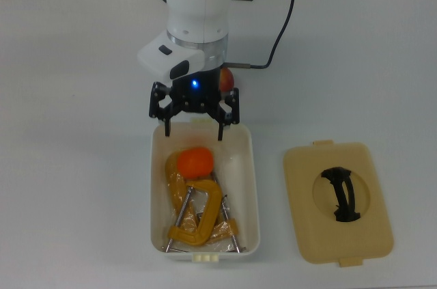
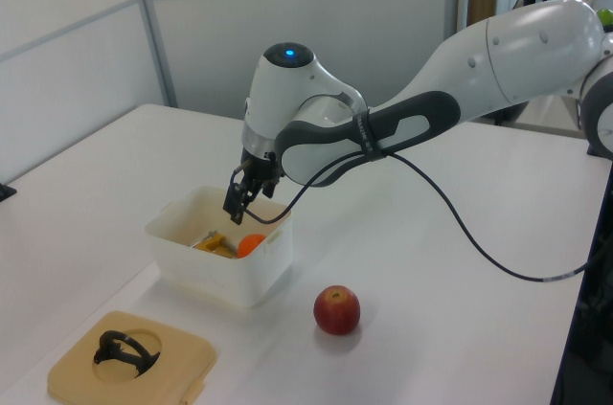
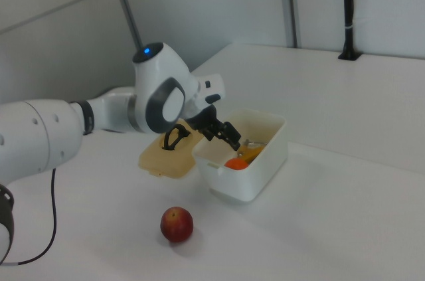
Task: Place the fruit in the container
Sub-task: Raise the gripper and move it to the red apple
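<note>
From the top view, the gripper (image 1: 194,119) hangs over the far end of the white tub (image 1: 254,186) with its fingers spread wide and nothing between them. The orange (image 1: 195,162) lies inside, resting on the orange-yellow clamps (image 1: 194,208) — placed at that end, I judge, because it is the least cluttered part. The apple (image 1: 226,78) is mostly hidden behind the arm's wrist, on the table just beyond the tub. The tan lid (image 1: 337,201) lies flat on the top view's right, well clear of the opening.

In the left view, the gripper (image 2: 241,196) stands just above the tub's (image 2: 206,271) rim, empty, with the orange (image 2: 252,244) showing in the corner below it. The apple (image 2: 336,309) sits on the bare table near the tub — the fruit not yet put in.

The right view confirms it: orange (image 3: 234,163) inside the tub (image 3: 255,168), apple (image 3: 176,224) outside and apart, gripper (image 3: 222,134) open above the rim.
</note>
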You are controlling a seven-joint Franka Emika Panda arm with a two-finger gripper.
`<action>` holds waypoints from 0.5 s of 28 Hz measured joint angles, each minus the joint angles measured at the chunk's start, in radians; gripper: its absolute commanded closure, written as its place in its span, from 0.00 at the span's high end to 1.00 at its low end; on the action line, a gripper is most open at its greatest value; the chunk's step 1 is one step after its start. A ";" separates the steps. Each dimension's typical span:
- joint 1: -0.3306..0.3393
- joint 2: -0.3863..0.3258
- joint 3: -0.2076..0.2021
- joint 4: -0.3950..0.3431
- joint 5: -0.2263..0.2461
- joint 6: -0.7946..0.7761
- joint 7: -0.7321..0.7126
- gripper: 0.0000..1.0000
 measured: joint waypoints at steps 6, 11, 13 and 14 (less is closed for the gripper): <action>0.012 -0.078 0.028 0.008 0.000 -0.297 0.016 1.00; 0.017 -0.116 0.069 -0.024 0.000 -0.440 0.009 1.00; 0.021 -0.119 0.084 -0.060 0.000 -0.455 0.007 1.00; 0.022 -0.118 0.089 -0.078 0.000 -0.455 0.006 1.00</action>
